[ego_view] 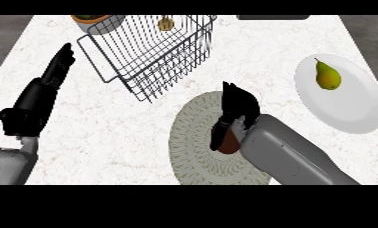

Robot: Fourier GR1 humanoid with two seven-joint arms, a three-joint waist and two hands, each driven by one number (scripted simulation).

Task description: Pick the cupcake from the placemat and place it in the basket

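We see the cupcake point(231, 142) on the round mat point(190, 144), at about 5 o'clock on the counter point(111, 137). Only a small red-brown bit of it shows. It looks smooth and dark, like a cake cup. The rest is hidden, so we cannot tell which way its top points or which way it is longest.

The right hand point(242, 104) is on top of it. Its fingers are bent around the cupcake, and one dark finger point(219, 134) runs down the side at 9 o'clock of the brown bit. The hand's tip points to about 12 o'clock.

The wire basket point(151, 54) sits at 11 o'clock from the mat, near it but not touching. A white plate point(347, 109) lies at 3 o'clock with a yellow-green pear point(327, 76) on it.

The left hand point(35, 106) rests at 9 o'clock on the counter, fingers straight, holding nothing.
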